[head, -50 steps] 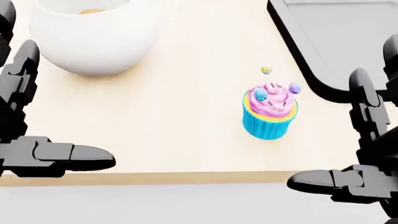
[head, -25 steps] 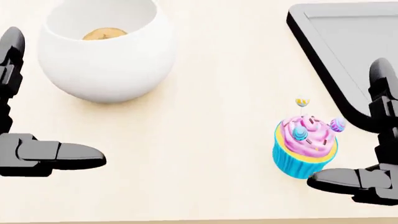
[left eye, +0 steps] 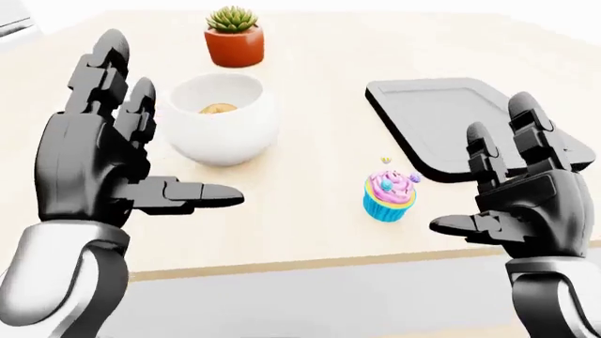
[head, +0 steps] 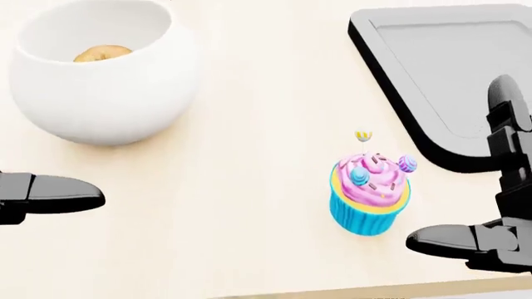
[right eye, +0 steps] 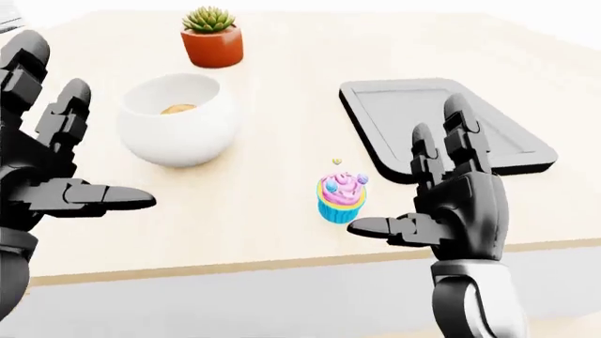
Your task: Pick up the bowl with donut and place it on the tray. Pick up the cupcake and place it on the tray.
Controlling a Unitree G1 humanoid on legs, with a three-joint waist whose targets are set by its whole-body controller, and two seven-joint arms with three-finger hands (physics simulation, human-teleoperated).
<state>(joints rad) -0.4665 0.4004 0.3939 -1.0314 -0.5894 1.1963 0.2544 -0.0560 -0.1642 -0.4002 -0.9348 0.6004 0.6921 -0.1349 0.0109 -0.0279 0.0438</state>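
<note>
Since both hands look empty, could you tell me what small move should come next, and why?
Probably ease the open left hand right toward the white round bowl holding the donut: nothing is grasped, the dark grey tray is bare, and the bowl comes first. The open right hand stands beside the blue-wrapped pink cupcake.

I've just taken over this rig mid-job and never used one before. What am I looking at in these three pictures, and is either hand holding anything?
All three pictures come from cameras on the humanoid robot's head, looking over its own arms. The two eye views show nearly the same wide scene; the head view looks more steeply down.

The black five-finger left hand and right hand are both open and hold nothing.

On the pale wooden table stand a white round bowl with a donut inside, a cupcake with pink frosting and blue wrapper, a flat dark grey tray, bare, and a small succulent in a terracotta pot. The cupcake stands just left of the right hand's thumb, off the tray.
</note>
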